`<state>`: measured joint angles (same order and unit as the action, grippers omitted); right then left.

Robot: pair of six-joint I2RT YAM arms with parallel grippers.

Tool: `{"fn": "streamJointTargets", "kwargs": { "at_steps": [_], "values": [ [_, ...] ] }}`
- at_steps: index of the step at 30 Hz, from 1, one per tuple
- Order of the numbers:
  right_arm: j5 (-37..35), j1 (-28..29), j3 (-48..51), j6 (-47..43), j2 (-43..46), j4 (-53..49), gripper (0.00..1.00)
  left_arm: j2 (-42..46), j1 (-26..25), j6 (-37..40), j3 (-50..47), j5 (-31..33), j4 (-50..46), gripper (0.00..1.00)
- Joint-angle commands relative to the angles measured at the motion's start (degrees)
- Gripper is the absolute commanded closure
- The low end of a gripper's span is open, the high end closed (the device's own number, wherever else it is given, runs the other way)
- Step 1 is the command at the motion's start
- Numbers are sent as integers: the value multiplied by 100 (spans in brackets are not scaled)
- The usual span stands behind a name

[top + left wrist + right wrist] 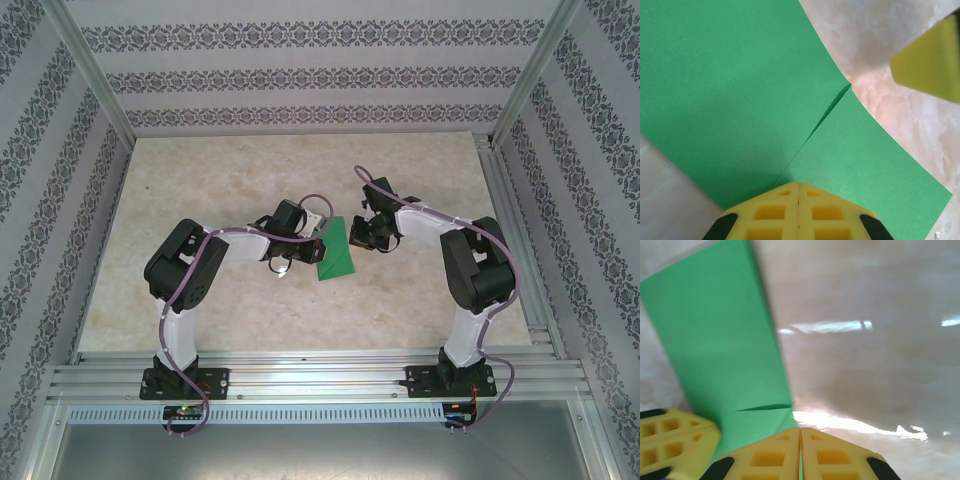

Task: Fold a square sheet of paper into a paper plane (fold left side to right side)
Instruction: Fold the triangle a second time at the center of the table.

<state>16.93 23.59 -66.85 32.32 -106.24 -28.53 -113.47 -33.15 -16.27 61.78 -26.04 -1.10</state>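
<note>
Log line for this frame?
left pincer: shut on square sheet of paper | right pincer: shut beside same sheet | paper: creased, partly folded, between both pincers

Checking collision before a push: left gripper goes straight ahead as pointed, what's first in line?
The green paper, right at the shut left gripper's tips, near its crease. The right gripper's finger sits off to one side, probably clear; depth is unclear.

Left arm (pixel 178 335) and right arm (pixel 465 335): white links, black joints, black bases (pixel 185 382); purple-grey cables (pixel 240 233) along both; fingers (pixel 770 215) yellow, waffle-grid pockets, black edges.
</note>
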Motion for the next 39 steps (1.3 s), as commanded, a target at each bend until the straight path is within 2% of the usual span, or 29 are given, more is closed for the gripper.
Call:
{"fn": "streamJointTargets", "kwargs": {
  "at_steps": [1,5,10,22,30,34,39],
  "values": [
    [275,271,-169,243,-30,275,90,-273,9,126,-307,643,-892,100],
    [381,415,-318,370,-480,423,91,-272,6,123,-314,639,-897,100],
    [327,332,-212,407,-692,451,91,-248,3,142,-333,647,-893,100],
    [85,-414,738,28,-189,283,91,-255,5,156,-332,660,-899,100],
    [471,-83,154,59,268,287,90,-246,2,161,-267,626,-904,100],
    [701,185,60,232,47,397,90,-229,2,156,-201,619,-909,100],
    [742,216,34,346,-313,507,90,-193,-1,214,-157,636,-959,100]
  ]
}}
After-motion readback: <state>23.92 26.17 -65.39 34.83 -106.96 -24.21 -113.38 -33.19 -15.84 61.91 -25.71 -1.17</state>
